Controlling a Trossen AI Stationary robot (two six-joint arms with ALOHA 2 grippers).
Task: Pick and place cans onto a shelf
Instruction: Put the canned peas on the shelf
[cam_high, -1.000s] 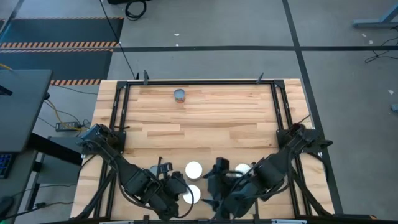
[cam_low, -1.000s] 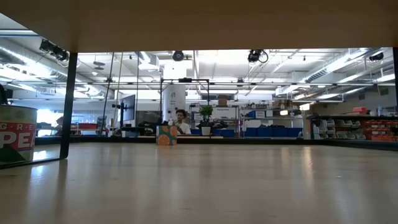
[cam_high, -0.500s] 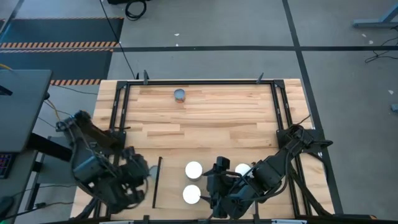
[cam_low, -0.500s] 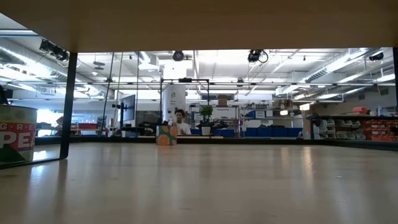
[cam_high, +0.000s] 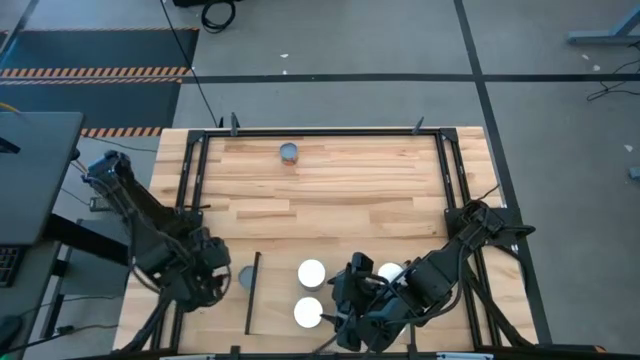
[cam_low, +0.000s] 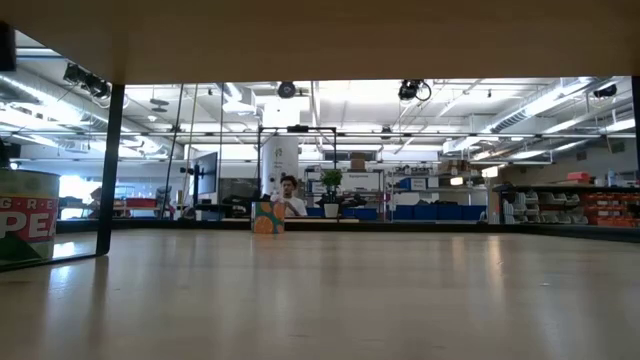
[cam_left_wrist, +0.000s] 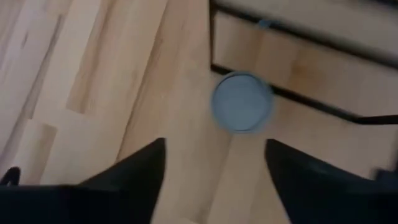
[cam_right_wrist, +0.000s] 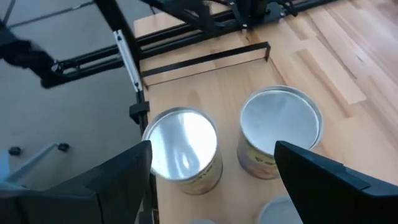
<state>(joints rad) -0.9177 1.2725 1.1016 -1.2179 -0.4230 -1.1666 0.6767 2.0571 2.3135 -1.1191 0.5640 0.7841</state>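
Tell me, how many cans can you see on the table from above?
5: one can at the table's far edge, another beside the shelf near the left gripper, three white-topped on the shelf. More may hide under the arms.

Overhead view looks straight down on the whole tabletop (cam_high: 330, 190); low view looks level across it into the room; each wrist view looks closely down past its dark fingers (cam_right_wrist: 336, 180), the right one sharing two white-topped cans (cam_high: 311, 272) with the overhead view.
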